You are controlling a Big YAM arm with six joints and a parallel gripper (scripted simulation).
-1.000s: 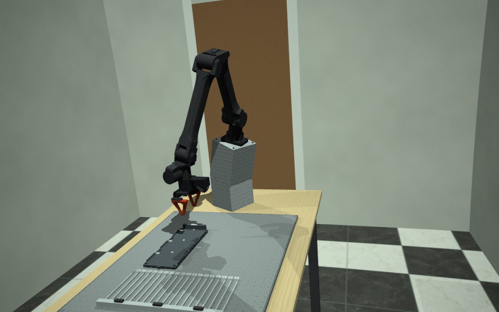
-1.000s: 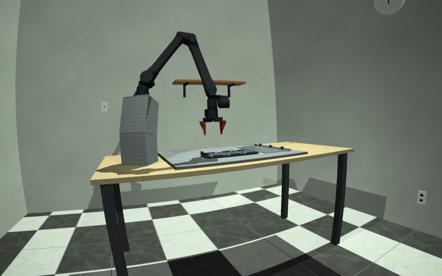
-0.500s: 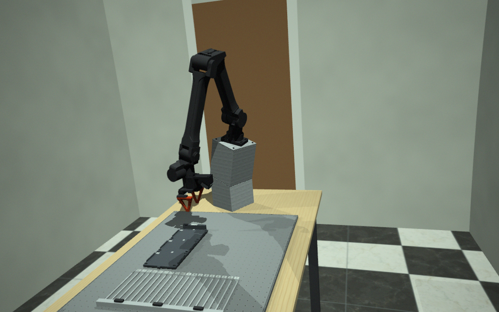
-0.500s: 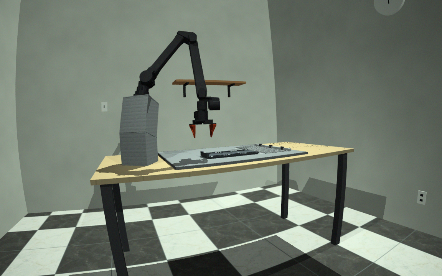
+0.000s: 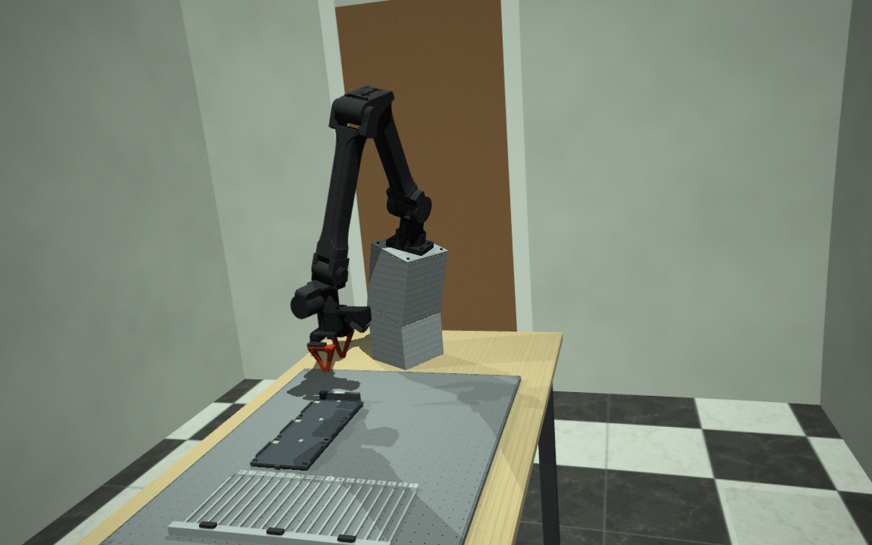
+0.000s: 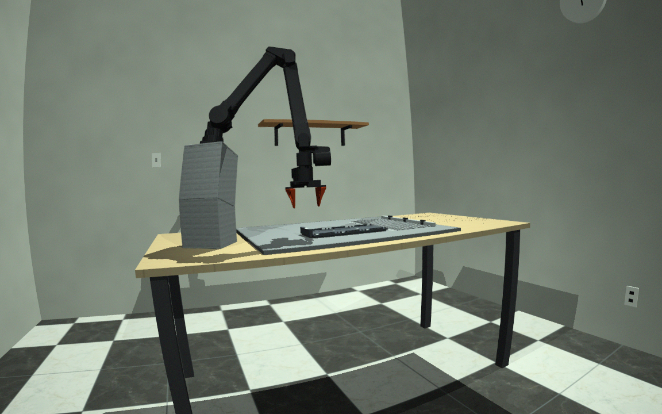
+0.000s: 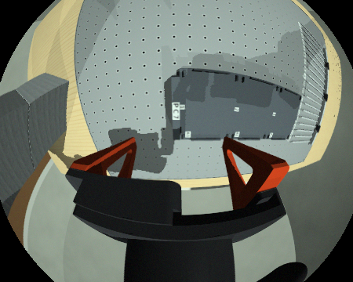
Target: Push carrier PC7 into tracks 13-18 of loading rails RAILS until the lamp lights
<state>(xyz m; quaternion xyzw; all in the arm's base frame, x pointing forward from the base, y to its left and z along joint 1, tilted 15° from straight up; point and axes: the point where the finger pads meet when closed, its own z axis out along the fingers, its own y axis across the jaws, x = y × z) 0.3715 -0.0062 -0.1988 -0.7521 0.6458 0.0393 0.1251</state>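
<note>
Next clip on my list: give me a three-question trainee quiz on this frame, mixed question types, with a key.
1. True or false: the gripper is touching the carrier.
2. Multiple choice: the fingers are A) shut on the handle, B) open and empty, C) shut on nothing.
3. Short answer: is any lamp on the stop bar of the rails lit?

Key
1. False. It hangs in the air above the carrier's handle end, nearer the pedestal.
2. B.
3. No, all three lamps look dark, and the carrier lies wholly in front of the number tiles, not in the tracks.
</note>
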